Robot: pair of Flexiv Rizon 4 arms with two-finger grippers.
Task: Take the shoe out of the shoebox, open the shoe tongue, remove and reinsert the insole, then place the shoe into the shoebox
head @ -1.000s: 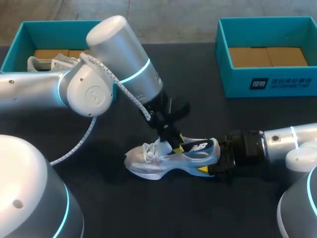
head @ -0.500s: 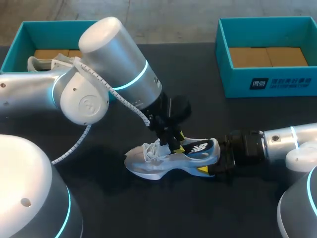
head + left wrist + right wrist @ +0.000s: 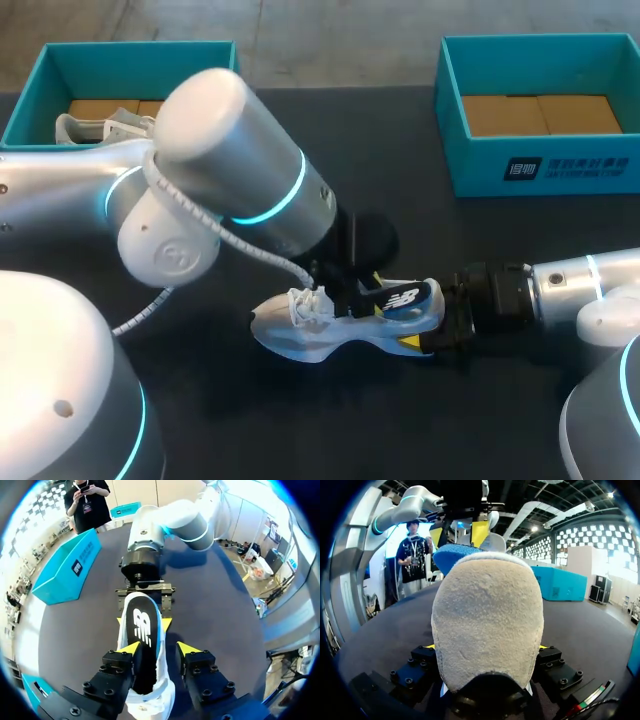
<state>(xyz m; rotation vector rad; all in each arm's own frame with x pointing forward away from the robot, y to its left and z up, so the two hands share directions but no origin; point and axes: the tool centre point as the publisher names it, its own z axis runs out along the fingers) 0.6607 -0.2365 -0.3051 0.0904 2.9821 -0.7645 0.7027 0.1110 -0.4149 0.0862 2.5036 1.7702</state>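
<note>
White and blue mesh running shoe (image 3: 345, 325) lying on the black table (image 3: 420, 240), between two shoeboxes.
The right gripper (image 3: 447, 320) pinches its heel from both sides; the left gripper (image 3: 159, 649) stands spread astride the shoe's opening, one finger clear of it.

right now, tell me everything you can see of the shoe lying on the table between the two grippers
The shoe is a pale grey-white sneaker with white laces and a black insole bearing a white logo. It stands upright on the black table, toe towards my left. Its heel looks fuzzy and grey, and the right gripper clamps it from both sides. The left gripper is over its opening.
</note>
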